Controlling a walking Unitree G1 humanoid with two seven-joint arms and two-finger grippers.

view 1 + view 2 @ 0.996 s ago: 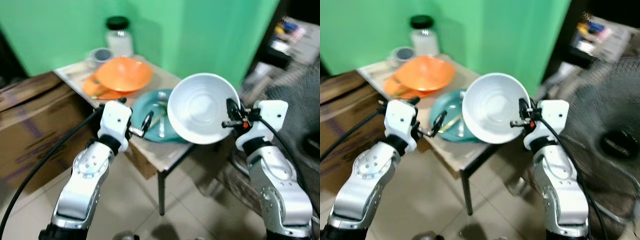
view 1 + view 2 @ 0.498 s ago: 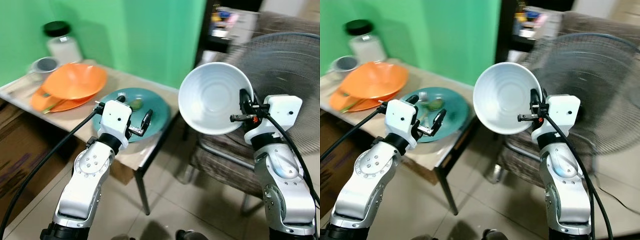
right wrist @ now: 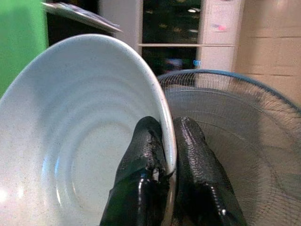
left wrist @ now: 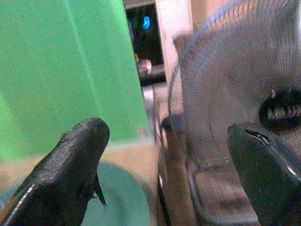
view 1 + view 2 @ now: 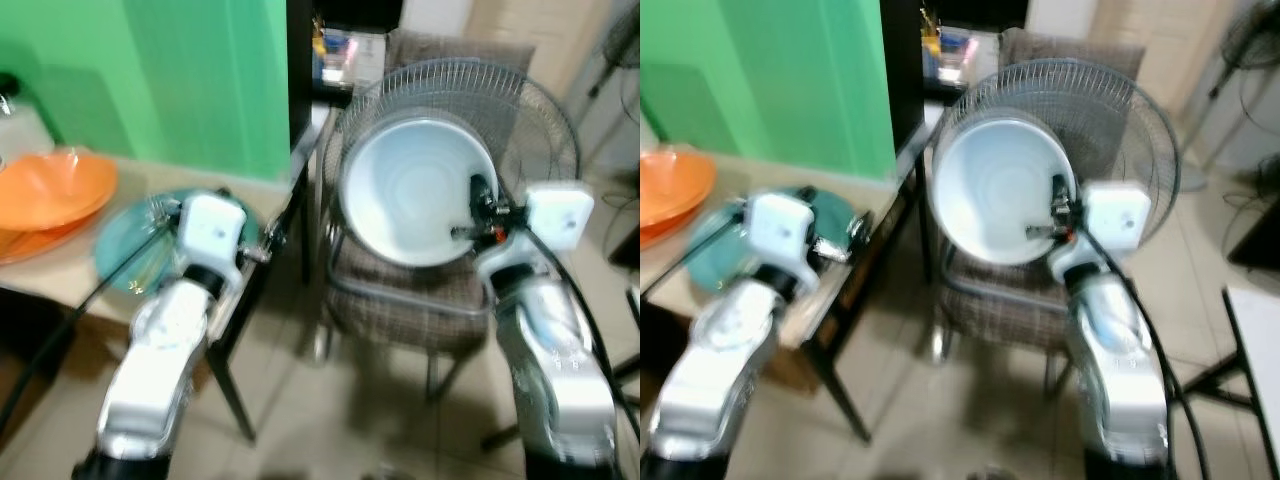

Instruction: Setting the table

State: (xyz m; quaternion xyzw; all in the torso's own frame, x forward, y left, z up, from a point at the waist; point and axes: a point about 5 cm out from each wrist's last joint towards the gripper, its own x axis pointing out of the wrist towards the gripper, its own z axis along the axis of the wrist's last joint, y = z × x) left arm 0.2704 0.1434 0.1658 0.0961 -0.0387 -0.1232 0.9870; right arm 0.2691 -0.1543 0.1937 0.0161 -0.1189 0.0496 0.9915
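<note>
No writing, label, brand or number can be read; the head views are blurred.

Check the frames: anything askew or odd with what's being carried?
The white bowl is tipped almost on its side, held only by its rim in the right pincer. The left pincer is open and holds nothing.

Worktop (image 5: 60,275): I see it at 9 o'clock, plates (image 5: 130,250) on it.
Fan (image 5: 540,130): 1 o'clock, behind my held bowl (image 5: 415,190).
Chair (image 5: 400,290): 12 o'clock, under the bowl.
</note>
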